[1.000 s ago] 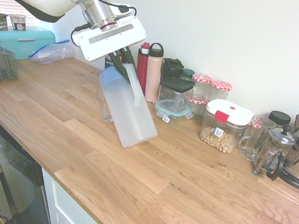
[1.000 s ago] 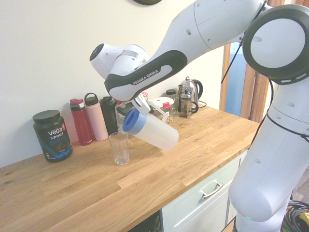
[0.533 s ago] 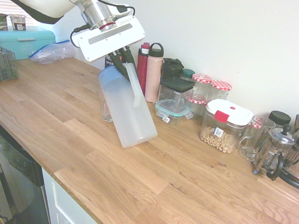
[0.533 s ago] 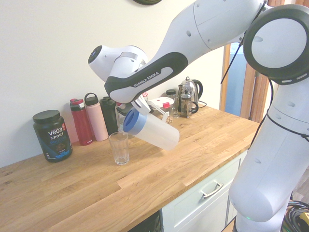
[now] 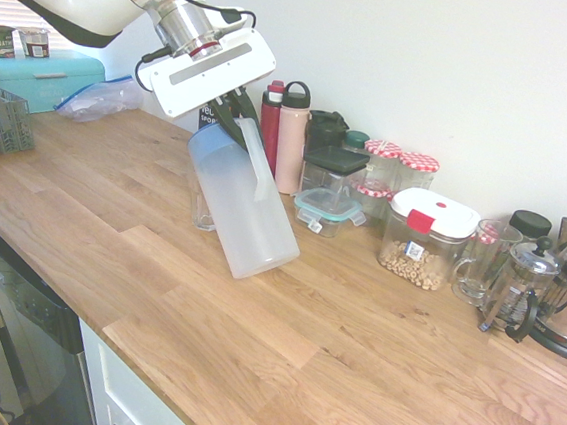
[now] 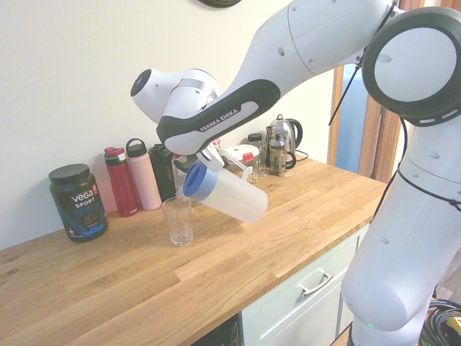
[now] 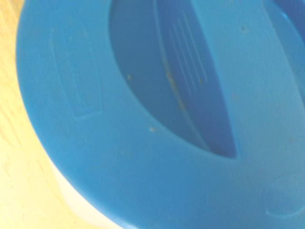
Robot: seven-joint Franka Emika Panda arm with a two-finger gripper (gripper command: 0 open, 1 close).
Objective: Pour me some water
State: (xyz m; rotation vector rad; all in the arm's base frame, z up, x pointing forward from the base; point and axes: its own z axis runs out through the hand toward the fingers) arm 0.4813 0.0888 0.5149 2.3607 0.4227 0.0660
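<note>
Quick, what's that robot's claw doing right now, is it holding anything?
Gripper: jaws closed on the pale handle of the frosted pitcher with the blue lid, which is held tilted.

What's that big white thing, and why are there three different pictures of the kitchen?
The big white thing is a robot arm. Its gripper is like a hand with two fingers, shut on the handle of a pitcher. The pitcher is tipped, its blue lid towards a clear glass.

Two cameras stand outside, watching from opposite sides. The third rides on the robot's wrist and sees that lid close up.

On the wooden counter are drink bottles, jars and a tub of little rings.
</note>
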